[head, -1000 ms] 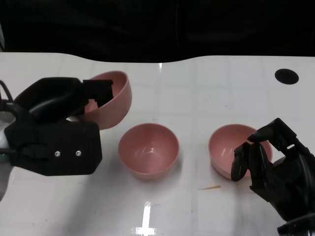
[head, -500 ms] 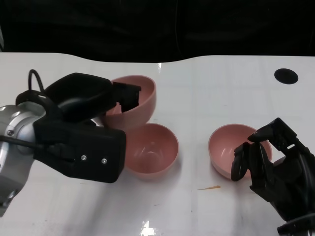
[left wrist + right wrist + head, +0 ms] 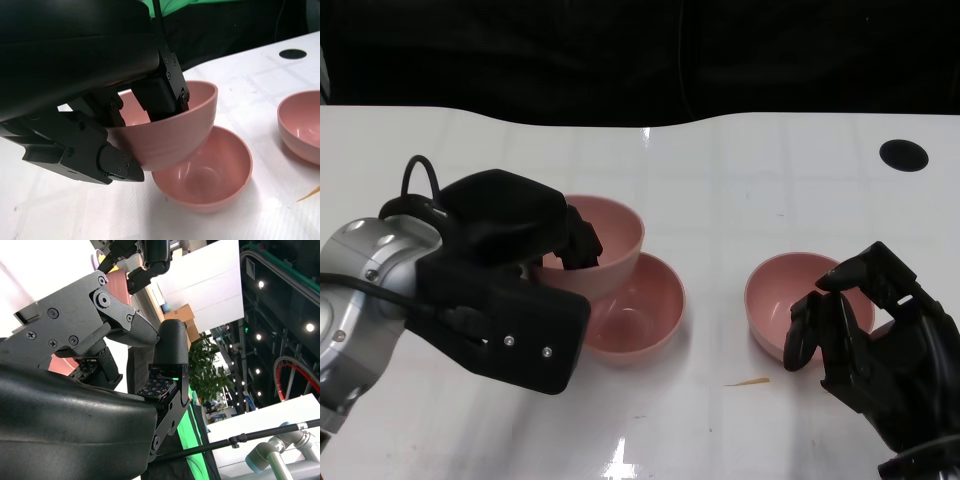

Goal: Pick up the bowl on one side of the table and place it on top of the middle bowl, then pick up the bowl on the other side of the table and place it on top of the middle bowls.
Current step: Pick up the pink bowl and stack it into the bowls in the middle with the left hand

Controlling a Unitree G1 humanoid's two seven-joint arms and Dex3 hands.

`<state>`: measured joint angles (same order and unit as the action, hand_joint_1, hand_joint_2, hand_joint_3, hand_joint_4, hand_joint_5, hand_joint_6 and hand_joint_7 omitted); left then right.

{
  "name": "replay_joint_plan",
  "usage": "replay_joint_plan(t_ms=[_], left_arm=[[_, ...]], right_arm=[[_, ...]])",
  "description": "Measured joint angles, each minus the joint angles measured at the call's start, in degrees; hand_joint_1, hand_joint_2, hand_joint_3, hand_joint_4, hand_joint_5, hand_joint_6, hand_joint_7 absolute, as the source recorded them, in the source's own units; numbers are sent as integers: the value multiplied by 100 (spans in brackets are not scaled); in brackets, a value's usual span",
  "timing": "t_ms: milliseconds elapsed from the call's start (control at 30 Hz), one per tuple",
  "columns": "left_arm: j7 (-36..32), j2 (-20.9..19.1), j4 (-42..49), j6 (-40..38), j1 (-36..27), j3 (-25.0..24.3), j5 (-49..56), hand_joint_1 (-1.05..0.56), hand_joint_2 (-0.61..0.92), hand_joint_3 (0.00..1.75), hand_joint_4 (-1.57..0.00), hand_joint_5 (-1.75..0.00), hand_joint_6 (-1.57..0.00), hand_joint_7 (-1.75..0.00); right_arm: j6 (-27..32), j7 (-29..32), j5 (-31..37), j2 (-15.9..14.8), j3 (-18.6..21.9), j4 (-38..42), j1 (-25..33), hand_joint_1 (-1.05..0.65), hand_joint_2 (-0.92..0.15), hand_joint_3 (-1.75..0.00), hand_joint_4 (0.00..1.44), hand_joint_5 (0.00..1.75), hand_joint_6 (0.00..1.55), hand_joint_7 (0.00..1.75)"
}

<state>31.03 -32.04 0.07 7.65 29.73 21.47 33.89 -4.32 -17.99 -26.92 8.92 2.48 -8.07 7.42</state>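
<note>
1. Looking down from the head view: left hand grips the carried bowl by its rim, fingers inside and outside the wall. That bowl sits over the rear-left edge of the middle bowl, offset, not centred (so the drop likely needs a shift toward the robot's right and nearer). Right bowl rests on the table, just beside the right hand, which holds nothing, fingers curled loosely apart.
2. Left wrist view: carried bowl tilted, its lower edge overlapping the middle bowl rim; touching or just above, cannot tell.
3. Right wrist view: the hand's own fingers show, nothing in them; parts of pink bowls visible, one at the left gripper.
</note>
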Motion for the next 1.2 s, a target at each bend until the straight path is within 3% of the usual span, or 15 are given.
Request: replay_joint_plan(t_ms=[67,100,267,300,367,400,567,667,800,933,967,1000,1067,1133,1200], left_arm=[[0,48,61,20,0,41,21,-3,92,14,-98,-83,-101,-52],[-2,67,101,50,0,57,33,-3,92,14,-88,-107,-90,-76],[-10,170,285,215,0,133,147,-4,92,11,-64,-164,-58,-139],[-20,185,318,238,0,140,159,-4,92,9,-63,-163,-54,-141],[-57,226,364,258,0,168,207,-6,92,7,-75,-130,-71,-94],[-67,251,370,266,0,182,234,-7,92,6,-73,-138,-76,-89],[-69,379,428,292,0,223,255,-11,92,13,-63,-173,-55,-146],[-68,439,464,294,5,235,257,-11,92,12,-61,-174,-50,-155],[-69,488,497,298,86,261,279,-13,92,14,-64,-163,-62,-124],[-160,536,525,321,113,263,368,-14,92,16,-75,-141,-82,-69],[-225,555,550,353,114,263,376,-13,92,16,-71,-154,-80,-83],[-324,581,595,416,115,263,378,-12,92,17,-66,-166,-63,-125],[-533,628,693,572,116,262,376,-12,92,19,-62,-172,-53,-147],[-692,661,792,690,119,263,379,-13,92,21,-61,-172,-52,-146],[-841,684,896,760,126,267,417,-14,92,23,-64,-164,-66,-119]], right_arm=[[-18,-1,12,1,-5,0,0,-12,-58,-111,87,175,77,143],[-21,-1,15,1,-8,0,0,-12,-57,-111,87,175,77,144],[-21,16,33,6,-26,-14,8,-11,-57,-113,87,175,77,144],[-21,21,33,10,-27,-18,12,-11,-57,-113,87,175,77,144],[-21,37,33,18,-28,-20,17,-11,-56,-113,87,175,77,144],[-21,51,34,22,-30,-21,18,-12,-56,-113,87,175,77,144],[-21,64,44,24,-29,-23,18,-11,-56,-113,87,175,77,144],[-21,64,45,24,-28,-23,18,-12,-56,-112,86,175,76,144],[-21,64,57,25,-29,-23,18,-11,-57,-112,87,175,76,144],[-27,64,57,34,-29,-23,18,-11,-57,-111,87,175,77,144],[-28,64,57,38,-30,-23,18,-11,-57,-111,87,175,77,145],[-29,65,57,42,-30,-23,19,-11,-57,-111,87,175,77,145],[-29,70,66,46,-33,-23,21,-11,-58,-112,87,175,77,145],[-41,72,85,47,-36,-23,22,-11,-58,-112,87,175,77,145],[-87,70,88,47,-35,-21,21,-11,-57,-112,87,175,77,145]])
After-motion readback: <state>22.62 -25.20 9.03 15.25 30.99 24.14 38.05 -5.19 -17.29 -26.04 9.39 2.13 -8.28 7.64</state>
